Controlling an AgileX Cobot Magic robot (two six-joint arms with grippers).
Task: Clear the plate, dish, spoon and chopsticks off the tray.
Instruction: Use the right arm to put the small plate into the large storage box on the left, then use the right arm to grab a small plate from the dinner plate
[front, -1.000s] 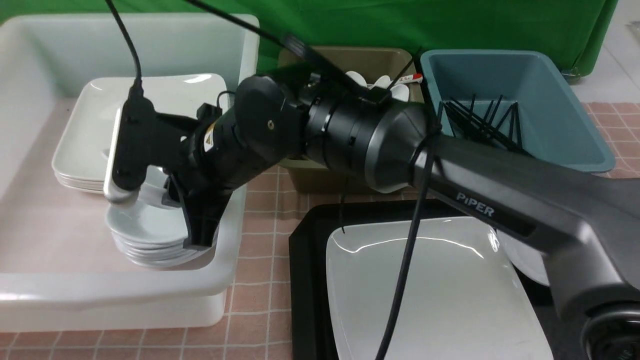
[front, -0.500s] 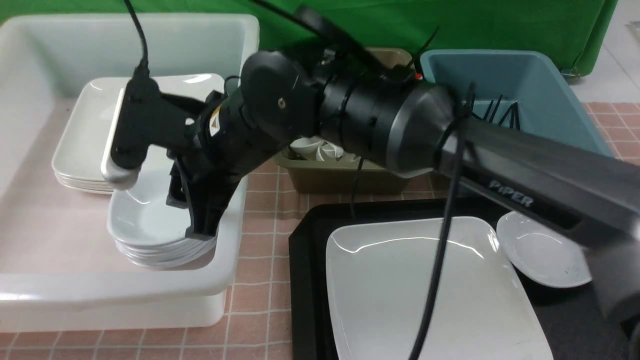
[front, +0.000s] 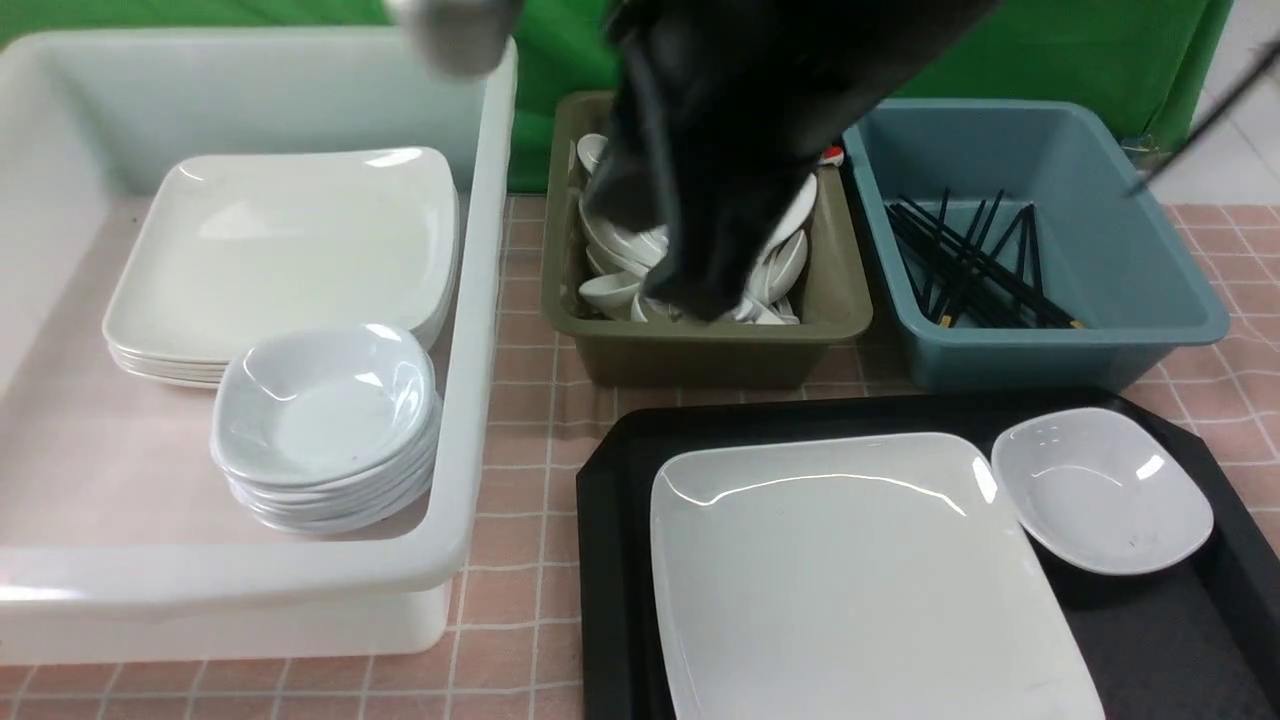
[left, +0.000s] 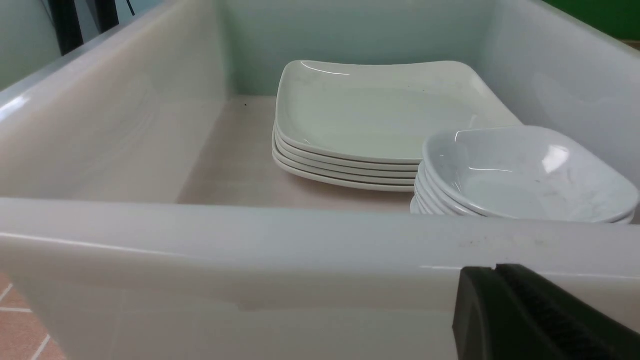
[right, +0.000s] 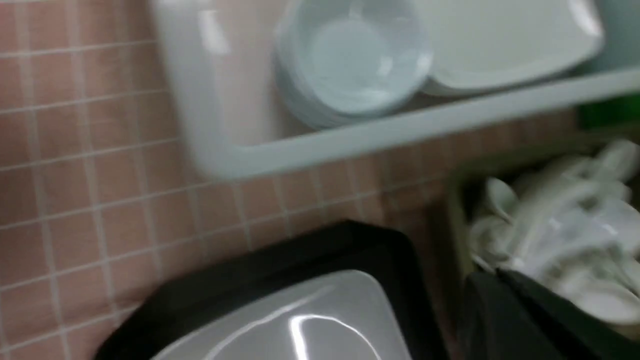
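Note:
The large white plate (front: 860, 580) lies on the black tray (front: 620, 450), and the small white dish (front: 1100, 490) sits beside it at the tray's right. The visible part of the tray carries only these two. My right gripper (front: 700, 300) is a blurred dark shape hanging over the olive bin; in the right wrist view its jaws (right: 497, 272) are shut and hold nothing, with the plate (right: 300, 320) and tray (right: 280, 260) below. My left gripper (left: 495, 268) is shut and empty, just outside the near wall of the white tub (left: 250, 250).
The white tub (front: 480, 300) on the left holds a stack of square plates (front: 290, 240) and a stack of small dishes (front: 325, 410). An olive bin (front: 700, 350) holds several white spoons (front: 610, 270). A blue bin (front: 1050, 350) holds several black chopsticks (front: 970, 265).
My right arm has lifted out of the white tub and swung up and to the right, over the olive bin. Its jaws opened, then shut empty. The stack of dishes is uncovered.

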